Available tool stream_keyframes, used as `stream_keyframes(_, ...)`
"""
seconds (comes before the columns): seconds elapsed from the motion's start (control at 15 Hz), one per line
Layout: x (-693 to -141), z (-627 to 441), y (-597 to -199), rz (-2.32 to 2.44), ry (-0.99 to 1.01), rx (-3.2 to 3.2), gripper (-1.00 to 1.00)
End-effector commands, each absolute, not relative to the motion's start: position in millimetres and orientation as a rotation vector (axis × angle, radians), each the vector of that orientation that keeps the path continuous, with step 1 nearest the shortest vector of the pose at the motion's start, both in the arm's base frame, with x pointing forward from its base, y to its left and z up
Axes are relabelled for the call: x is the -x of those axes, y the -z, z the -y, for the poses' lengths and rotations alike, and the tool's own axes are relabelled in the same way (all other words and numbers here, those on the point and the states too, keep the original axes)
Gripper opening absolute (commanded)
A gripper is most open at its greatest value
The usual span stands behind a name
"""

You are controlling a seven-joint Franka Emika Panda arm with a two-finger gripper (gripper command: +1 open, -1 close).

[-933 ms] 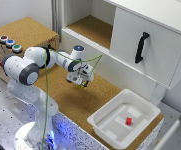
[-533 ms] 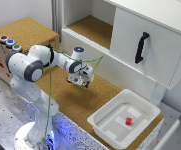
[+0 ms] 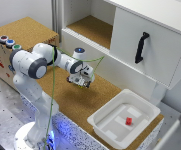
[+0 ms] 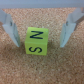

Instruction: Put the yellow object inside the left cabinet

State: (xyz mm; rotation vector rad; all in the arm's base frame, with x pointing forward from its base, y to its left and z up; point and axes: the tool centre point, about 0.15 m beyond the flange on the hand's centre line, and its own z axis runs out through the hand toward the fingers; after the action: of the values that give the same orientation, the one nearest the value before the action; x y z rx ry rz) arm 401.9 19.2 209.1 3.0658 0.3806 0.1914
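In the wrist view the yellow object (image 4: 37, 41) is a small yellow-green cube with black letters, resting on the cork surface. My gripper (image 4: 39, 44) is open and straddles it, with one finger (image 4: 9, 27) on each side and a gap between each finger and the cube. The exterior view shows the gripper (image 3: 81, 80) low over the cork counter, where it hides the cube. The left cabinet (image 3: 90, 27), doorless with a cork-brown floor, lies behind the gripper and higher up.
A white door with a black handle (image 3: 142, 47) closes the compartment at the exterior view's right. A white bin (image 3: 102, 122) holding a small red block (image 3: 128, 120) sits on the counter's near right. A cardboard box (image 3: 25, 30) with coloured buttons stands at the left.
The arm has shifted only slightly. The gripper stays low over the same spot on the counter.
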Motion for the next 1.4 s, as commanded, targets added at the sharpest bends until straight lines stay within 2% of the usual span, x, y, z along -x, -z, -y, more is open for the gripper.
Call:
stream_keyframes(0.0, -417, -27, -202, -0.274, -0.078, -2.987, -1.0)
stream_keyframes(0.13, -414, -16, -211, -0.146, -0.073, -3.013, -1.0)
stream_keyframes(0.33, -405, -14, -252, -0.071, -0.187, -2.987, -1.0)
stream_keyframes(0.67, -408, -43, -305, -0.224, -0.304, -2.955, -1.0)
stream_keyframes(1.07, -443, -90, -357, -0.333, -0.398, -2.918, -1.0)
stream_keyframes(1.33, -493, -112, -417, -0.231, -0.468, -2.945, -1.0)
